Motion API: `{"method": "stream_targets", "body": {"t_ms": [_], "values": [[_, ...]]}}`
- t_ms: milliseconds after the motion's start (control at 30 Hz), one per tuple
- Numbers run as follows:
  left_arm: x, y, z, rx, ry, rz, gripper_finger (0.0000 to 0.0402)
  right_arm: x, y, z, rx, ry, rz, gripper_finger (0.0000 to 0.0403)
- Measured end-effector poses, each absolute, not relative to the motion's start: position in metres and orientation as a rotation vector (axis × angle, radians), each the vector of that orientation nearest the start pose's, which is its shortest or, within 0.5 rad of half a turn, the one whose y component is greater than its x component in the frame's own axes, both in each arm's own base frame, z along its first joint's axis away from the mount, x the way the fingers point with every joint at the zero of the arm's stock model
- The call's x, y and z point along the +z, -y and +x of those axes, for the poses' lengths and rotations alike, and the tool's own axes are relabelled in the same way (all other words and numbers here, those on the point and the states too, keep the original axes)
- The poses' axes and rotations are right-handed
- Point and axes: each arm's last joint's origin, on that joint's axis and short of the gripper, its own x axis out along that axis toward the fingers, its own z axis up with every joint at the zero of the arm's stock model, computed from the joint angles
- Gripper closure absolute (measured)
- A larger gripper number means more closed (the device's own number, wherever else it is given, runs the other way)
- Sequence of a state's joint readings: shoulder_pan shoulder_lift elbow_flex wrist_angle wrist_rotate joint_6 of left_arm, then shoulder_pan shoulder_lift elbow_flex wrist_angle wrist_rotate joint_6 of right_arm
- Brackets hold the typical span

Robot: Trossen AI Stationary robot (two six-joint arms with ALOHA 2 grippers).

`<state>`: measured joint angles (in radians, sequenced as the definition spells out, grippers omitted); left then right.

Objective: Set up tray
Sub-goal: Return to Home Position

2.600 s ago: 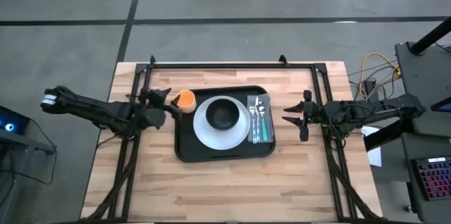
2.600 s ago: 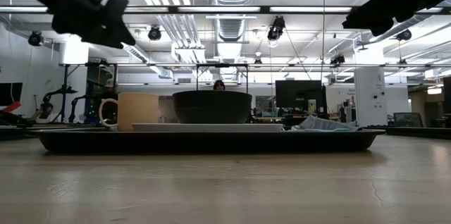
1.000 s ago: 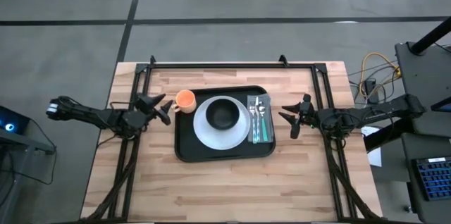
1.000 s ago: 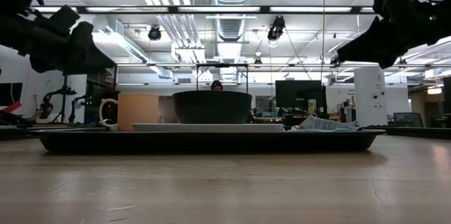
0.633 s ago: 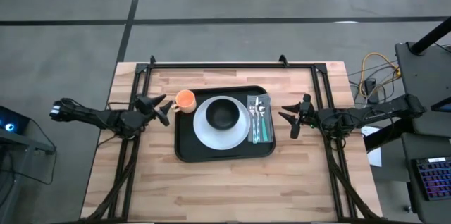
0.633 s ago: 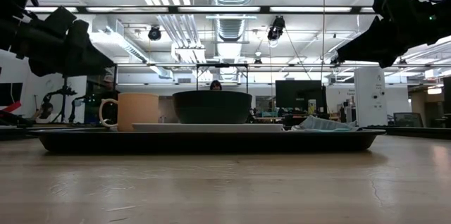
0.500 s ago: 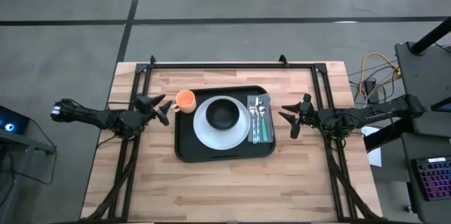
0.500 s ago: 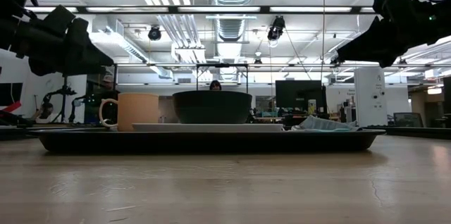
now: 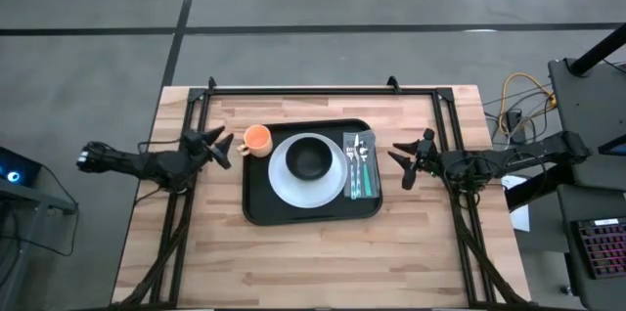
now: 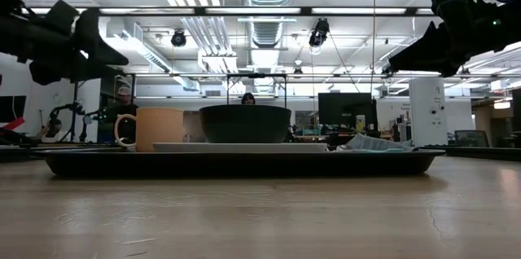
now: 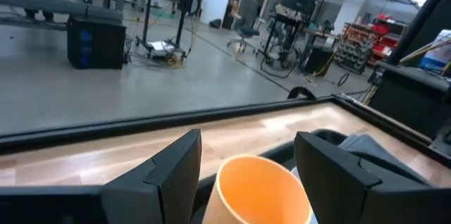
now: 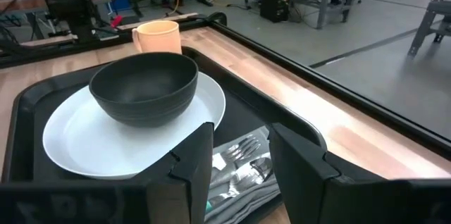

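Both my pincers hang released, one on each side of the tray.
My left gripper (image 9: 217, 147) hovers above the table (image 9: 293, 262) with its fingers spread and empty, the arm stretched low and aimed at the orange mug (image 9: 257, 138). My right gripper (image 9: 401, 163), also spread and empty, faces the grey napkin (image 9: 361, 166) with its cutlery. Between them the black tray (image 9: 256, 189) lies mid-table, carrying the mug, the napkin and a white plate (image 9: 290, 186) with a dark bowl (image 9: 312, 159) on it.
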<state>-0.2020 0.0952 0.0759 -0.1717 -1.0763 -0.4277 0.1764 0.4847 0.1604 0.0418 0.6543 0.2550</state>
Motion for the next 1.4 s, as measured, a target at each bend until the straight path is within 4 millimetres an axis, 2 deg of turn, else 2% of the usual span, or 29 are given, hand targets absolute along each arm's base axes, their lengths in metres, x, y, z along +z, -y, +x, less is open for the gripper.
{"method": "stream_targets", "body": {"t_ms": [333, 467, 633, 967, 1267, 1400], "values": [[0.174, -0.009, 0.082, 0.855, 0.069, -0.227, 0.0194, 0.18, -0.005, 0.126, -0.496, -0.203, 0.13, 0.0275], [0.17, -0.009, 0.085, 0.924, 0.124, -0.2, 0.0194, 0.18, -0.005, 0.126, -0.495, -0.206, 0.121, 0.0275], [0.174, -0.009, 0.086, 0.925, 0.15, -0.208, 0.0194, 0.18, -0.005, 0.126, -0.494, -0.208, 0.109, 0.0275], [0.168, -0.009, 0.087, 0.918, 0.1, -0.184, 0.0194, 0.18, -0.005, 0.126, -0.49, -0.21, 0.105, 0.0275], [0.166, -0.009, 0.087, 0.918, 0.099, -0.202, 0.0194, 0.183, -0.007, 0.126, -0.384, -0.199, 0.084, 0.0275], [0.166, -0.009, 0.087, 0.918, 0.1, -0.203, 0.0194, 0.189, -0.008, 0.124, -0.308, -0.088, 0.067, 0.0275]]}}
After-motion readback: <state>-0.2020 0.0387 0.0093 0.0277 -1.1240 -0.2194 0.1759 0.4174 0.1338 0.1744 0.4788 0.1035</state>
